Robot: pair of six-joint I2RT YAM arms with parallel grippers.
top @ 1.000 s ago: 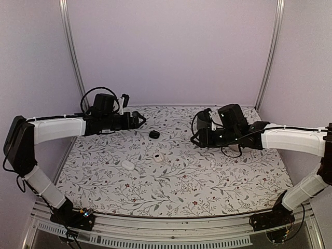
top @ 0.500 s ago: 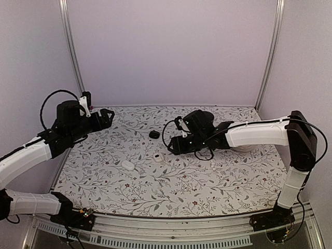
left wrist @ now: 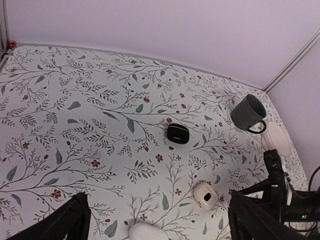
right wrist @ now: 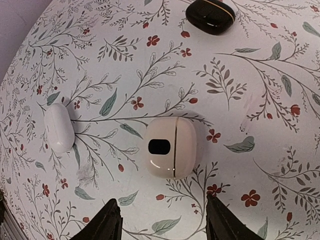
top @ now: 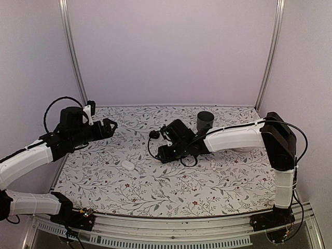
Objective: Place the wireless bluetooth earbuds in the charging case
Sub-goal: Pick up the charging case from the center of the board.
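A closed cream charging case [right wrist: 170, 147] with a black oval window lies flat on the floral table. My right gripper [right wrist: 165, 217] hovers low over it, open, both fingertips just short of the case and nothing between them. In the top view that gripper [top: 162, 152] covers the case. My left gripper [top: 109, 126] hangs high at the left, open wide and empty; its wrist view shows the cream case [left wrist: 205, 194] far below its gripper [left wrist: 157, 217]. I can make out no earbuds in these views.
A white oval case [top: 128, 165] lies left of the cream one. A black case [top: 154, 134] sits behind it. A grey mug [top: 205, 120] stands at the back right. The table's floral cloth [top: 171, 187] ends at a metal rail in front.
My right arm has swung left across the table and come down over the cream case, uncovering the grey mug. My left arm has drawn back to the left side.
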